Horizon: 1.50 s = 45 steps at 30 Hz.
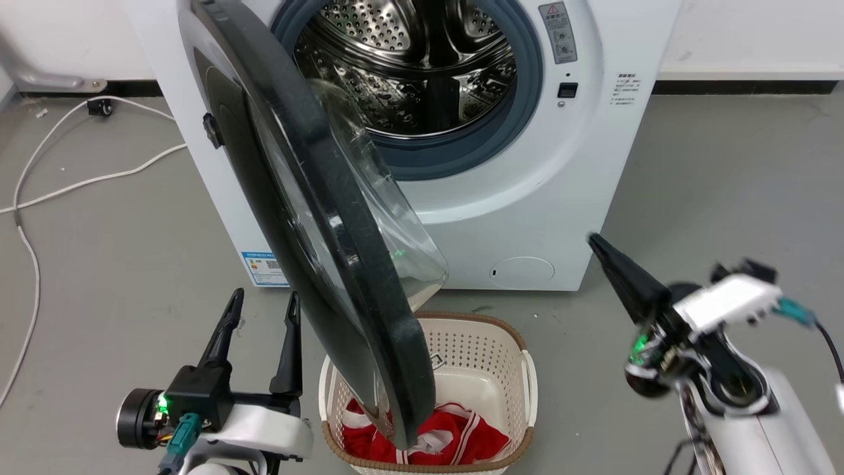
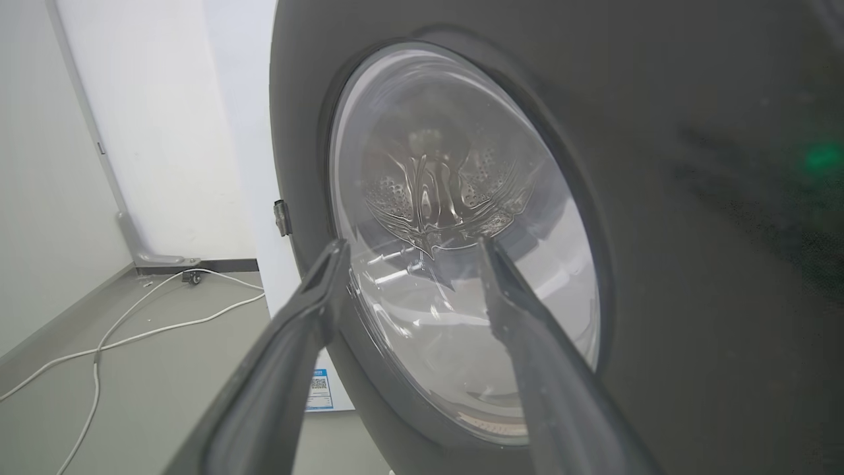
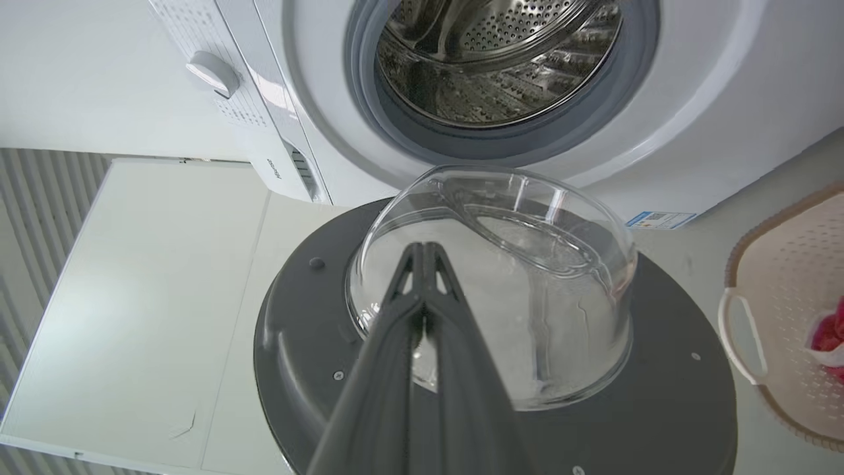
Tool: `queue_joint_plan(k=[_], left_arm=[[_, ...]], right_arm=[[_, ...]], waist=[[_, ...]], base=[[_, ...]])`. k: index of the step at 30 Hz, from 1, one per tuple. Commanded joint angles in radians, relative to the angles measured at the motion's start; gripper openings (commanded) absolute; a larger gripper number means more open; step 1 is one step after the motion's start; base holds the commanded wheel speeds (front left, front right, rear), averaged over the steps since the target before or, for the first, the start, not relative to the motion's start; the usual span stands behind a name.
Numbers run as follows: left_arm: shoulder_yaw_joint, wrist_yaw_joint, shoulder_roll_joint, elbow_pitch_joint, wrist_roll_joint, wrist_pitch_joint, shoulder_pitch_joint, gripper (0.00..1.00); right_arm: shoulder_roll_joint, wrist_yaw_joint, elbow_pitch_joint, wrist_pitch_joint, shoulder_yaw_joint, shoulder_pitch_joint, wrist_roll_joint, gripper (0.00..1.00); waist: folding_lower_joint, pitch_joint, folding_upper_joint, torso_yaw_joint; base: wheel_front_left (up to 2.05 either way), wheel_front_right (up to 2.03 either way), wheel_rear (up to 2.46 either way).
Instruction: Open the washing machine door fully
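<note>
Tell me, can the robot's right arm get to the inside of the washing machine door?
Probably yes. The shut right end effector points straight at the inner side of the washing machine door with nothing between them; the basket sits off to one side.

glossy black door (image 1: 343, 218) with a clear glass centre; white machine (image 1: 527, 218), blue-grey seal (image 1: 461, 159) round a shiny steel drum (image 1: 395, 39) dotted with holes. cream basket (image 1: 481, 349), brown-rimmed, perforated, holding red cloth (image 1: 455, 422) with white stripes. grey floor (image 1: 725, 165), white cable (image 1: 135, 171).
</note>
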Motion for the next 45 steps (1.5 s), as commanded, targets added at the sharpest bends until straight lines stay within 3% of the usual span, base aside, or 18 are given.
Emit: queue_joint_plan(k=[1,2,3,7,11,14,19,25,30,36,45], left_arm=[[0.003,0.002,-0.001,-0.002,-0.001,-0.003,0.007,1.0],[0.005,0.002,-0.001,-0.001,0.0,-0.003,0.011,1.0],[0.008,0.002,-0.001,0.0,0.001,-0.003,0.015,1.0],[0.02,0.003,-0.001,-0.003,0.005,-0.003,0.022,1.0],[0.031,0.0,0.0,-0.005,0.008,-0.003,0.021,1.0],[0.037,-0.003,0.0,-0.007,0.012,-0.003,0.02,1.0],[0.043,-0.005,0.0,-0.008,0.015,-0.003,0.019,1.0],[0.047,-0.006,0.0,-0.021,0.024,-0.003,0.011,1.0],[0.05,-0.006,0.0,-0.027,0.025,-0.003,0.012,1.0],[0.052,-0.01,0.005,-0.028,0.032,-0.003,0.011,1.0],[0.05,-0.015,0.006,-0.028,0.036,-0.003,0.013,1.0]], right_arm=[[0.0,0.0,-0.02,-0.024,-0.013,0.037,0.002,0.32],[0.0,0.0,-0.038,-0.05,-0.027,0.069,-0.002,0.57],[0.001,0.0,-0.06,-0.075,-0.041,0.1,0.003,1.0],[0.004,0.0,-0.156,-0.188,-0.06,0.214,-0.055,1.0],[-0.011,0.0,-0.231,-0.344,-0.043,0.293,-0.227,1.0],[-0.038,0.0,-0.261,-0.469,-0.02,0.324,-0.424,1.0],[-0.067,0.0,-0.274,-0.622,-0.032,0.345,-0.857,1.0],[-0.019,0.0,-0.408,-0.658,-0.142,0.349,-1.328,1.0],[0.002,0.0,-0.539,-0.646,-0.13,0.394,-1.563,1.0],[0.011,0.0,-0.581,-0.605,-0.101,0.471,-1.644,1.0],[0.012,0.0,-0.522,-0.622,-0.119,0.489,-1.539,1.0]], waist=[[0.0001,-0.003,-0.0001,-0.004],[0.0001,-0.006,-0.0001,-0.007],[0.0001,-0.007,-0.0001,-0.009],[0.0001,-0.011,-0.0001,-0.017],[0.0001,-0.009,-0.0001,-0.025],[0.0001,-0.009,-0.0001,-0.028],[0.0001,-0.009,-0.0001,-0.028],[0.0001,-0.005,-0.0001,-0.025],[0.0001,-0.008,-0.0001,-0.022],[0.0001,-0.008,-0.0001,-0.024],[0.0001,-0.009,-0.0001,-0.029]], base=[[0.0,0.0,0.0],[0.0,0.0,0.0],[0.0,0.0,0.0],[0.0,0.0,0.0],[0.0,0.0,0.0],[0.0,0.0,0.0],[0.0,0.0,0.0],[0.0,0.0,0.0],[0.0,0.0,0.0],[0.0,0.0,0.0],[0.0,0.0,0.0]])
